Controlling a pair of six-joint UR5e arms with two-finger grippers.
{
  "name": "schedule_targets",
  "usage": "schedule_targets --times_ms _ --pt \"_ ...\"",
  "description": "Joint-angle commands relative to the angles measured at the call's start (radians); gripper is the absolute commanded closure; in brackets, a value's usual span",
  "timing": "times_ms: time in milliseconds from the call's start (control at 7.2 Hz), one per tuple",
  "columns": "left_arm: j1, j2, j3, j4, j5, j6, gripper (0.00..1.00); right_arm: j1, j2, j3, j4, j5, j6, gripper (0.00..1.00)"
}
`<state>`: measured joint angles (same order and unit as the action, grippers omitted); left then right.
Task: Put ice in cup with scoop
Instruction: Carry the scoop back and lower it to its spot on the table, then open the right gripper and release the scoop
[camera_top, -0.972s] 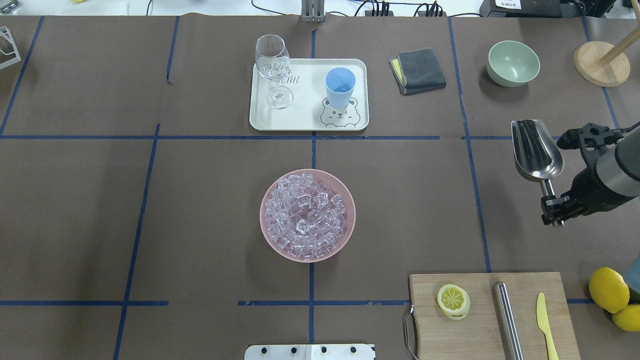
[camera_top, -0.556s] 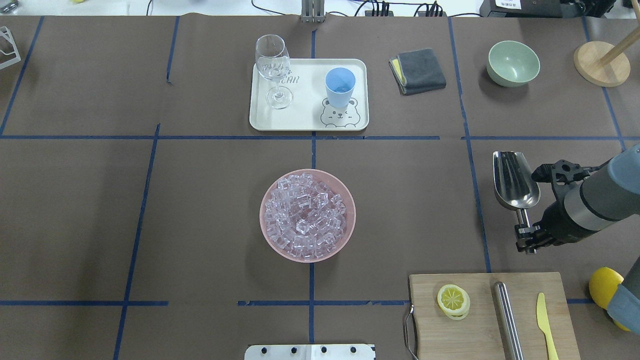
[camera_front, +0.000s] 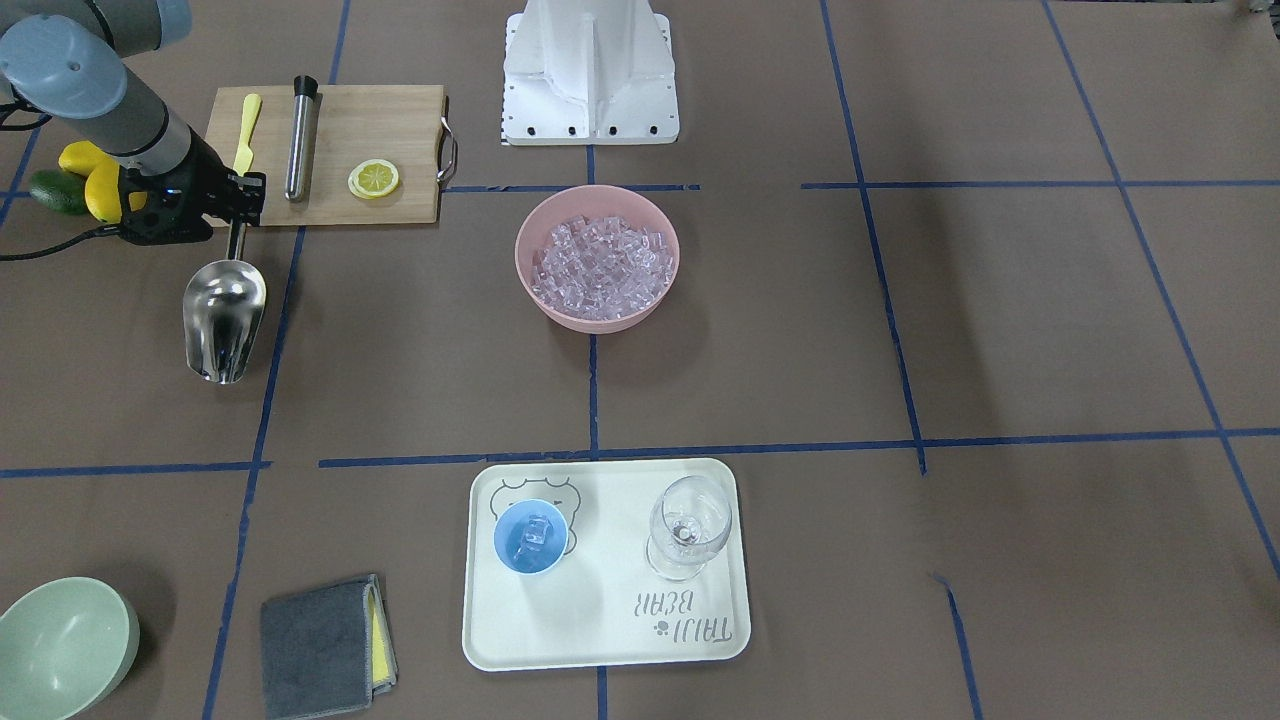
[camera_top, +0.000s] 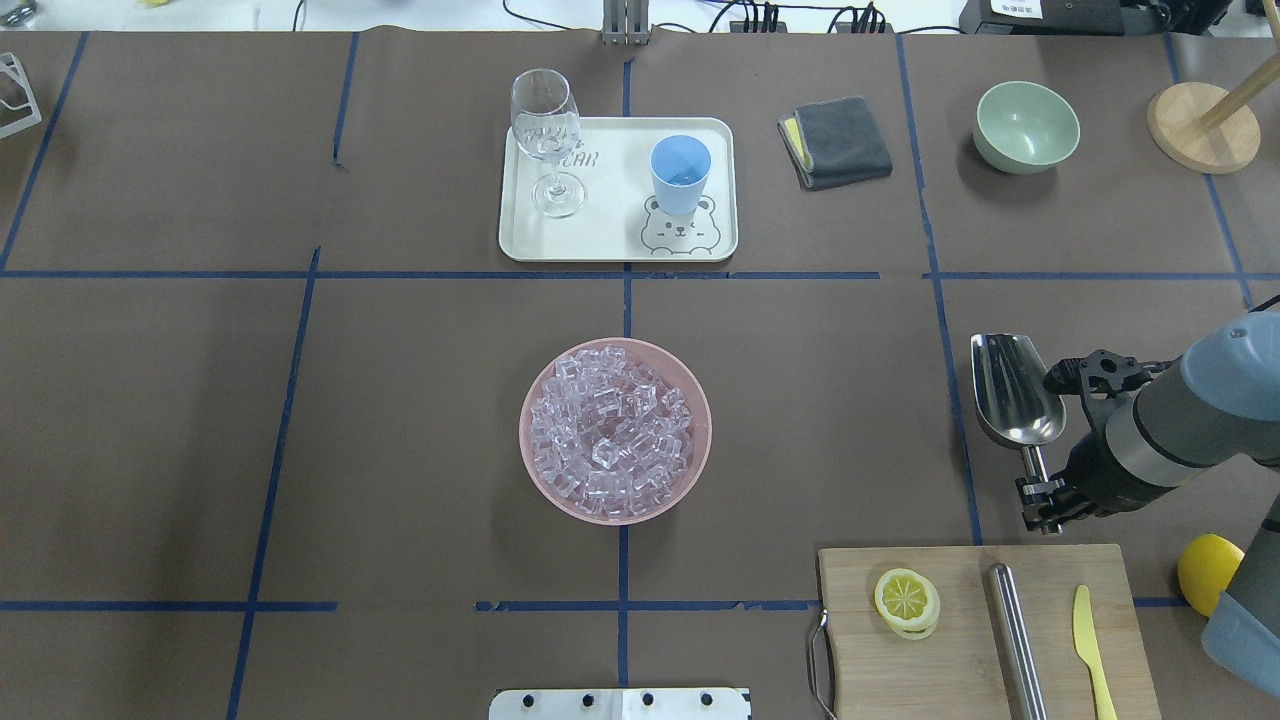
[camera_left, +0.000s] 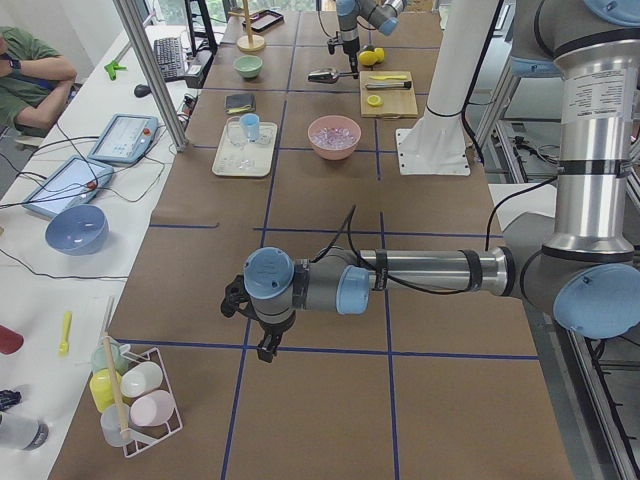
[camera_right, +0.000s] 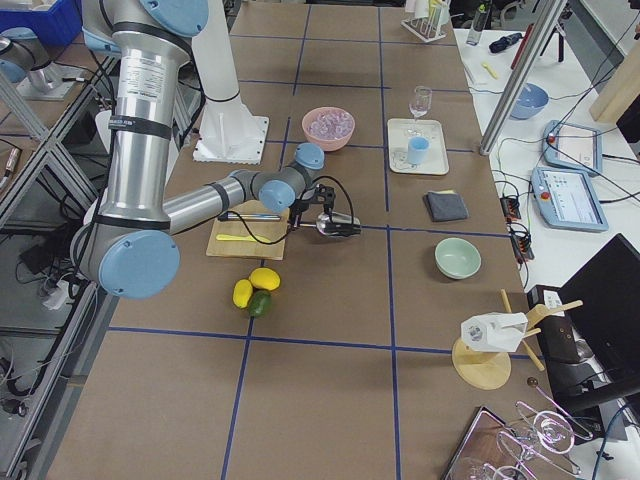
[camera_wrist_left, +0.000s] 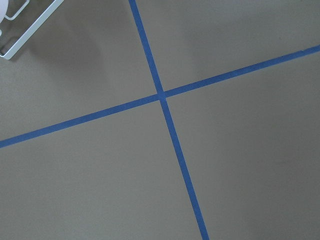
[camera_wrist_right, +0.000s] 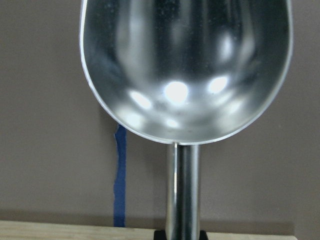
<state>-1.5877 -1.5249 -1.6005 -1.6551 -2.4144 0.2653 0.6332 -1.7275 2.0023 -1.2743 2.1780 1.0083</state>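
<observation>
The steel scoop (camera_top: 1015, 392) is empty, as the right wrist view (camera_wrist_right: 185, 70) shows. My right gripper (camera_top: 1040, 495) is shut on its rod handle and holds it low over the table, right of the bowl and just beyond the cutting board; it also shows in the front view (camera_front: 236, 205). The ice (camera_top: 612, 432) fills a pink bowl (camera_top: 528, 470) at the table's middle. The light-blue cup (camera_top: 680, 172) stands on a white tray (camera_top: 610, 245), and the front view shows a little ice inside the cup (camera_front: 530, 537). My left gripper (camera_left: 262, 345) shows only in the exterior left view; I cannot tell its state.
A wine glass (camera_top: 546, 140) shares the tray. A grey cloth (camera_top: 836, 140), a green bowl (camera_top: 1026, 125) and a wooden stand (camera_top: 1202, 126) lie far right. A cutting board (camera_top: 950, 660) with a lemon slice, steel cylinder and yellow knife is near right, lemons (camera_top: 1208, 570) beside it.
My right arm has carried the empty scoop toward the robot and a little left, down to just beyond the cutting board. Nothing else has moved.
</observation>
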Motion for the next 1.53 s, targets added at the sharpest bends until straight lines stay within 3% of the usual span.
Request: schedule_targets --times_ms 0,139,278,694,972,1389 --pt "0.000 0.000 0.001 0.000 0.000 0.000 0.00 -0.013 0.002 -0.005 0.000 0.000 0.000 1.00" --pt "0.000 0.000 0.001 0.000 0.000 0.000 0.00 -0.015 0.002 -0.008 0.001 -0.004 0.001 0.39" --pt "0.000 0.000 -0.001 0.000 0.000 0.000 0.00 -0.015 0.003 -0.011 0.001 -0.015 0.001 0.38" --pt "0.002 0.000 -0.002 0.000 0.000 0.000 0.00 -0.012 0.014 -0.001 0.003 -0.014 0.000 0.00" --pt "0.000 0.000 -0.001 0.000 0.000 0.002 0.00 0.099 0.009 0.022 0.004 -0.014 -0.032 0.00" --pt "0.000 0.002 0.005 0.000 0.001 0.002 0.00 0.351 0.000 -0.011 -0.061 0.005 -0.456 0.00"
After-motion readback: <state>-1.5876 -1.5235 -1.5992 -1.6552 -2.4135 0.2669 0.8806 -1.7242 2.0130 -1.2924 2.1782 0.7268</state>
